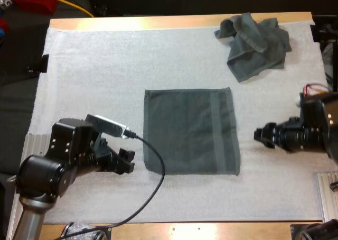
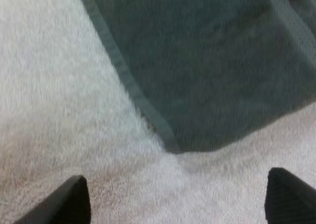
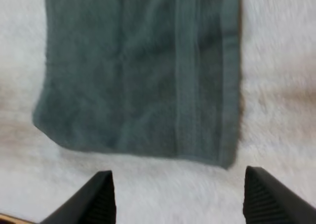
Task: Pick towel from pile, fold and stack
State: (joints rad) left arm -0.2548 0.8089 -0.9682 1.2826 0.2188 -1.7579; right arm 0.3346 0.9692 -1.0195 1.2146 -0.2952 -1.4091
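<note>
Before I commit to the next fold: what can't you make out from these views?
- Flat towel: single layer or already folded; the high view from above shows no layer edges.
- Crumpled towel: one towel or several; its own folds hide that in the high view.
- Left claw, right claw: each wrist view's edge cuts off all but the tips.

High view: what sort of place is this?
Probably a robot test bench, not a home: left pincer and right pincer flank a flat towel on a white mat over a wooden table, crumpled towel farther back.
</note>
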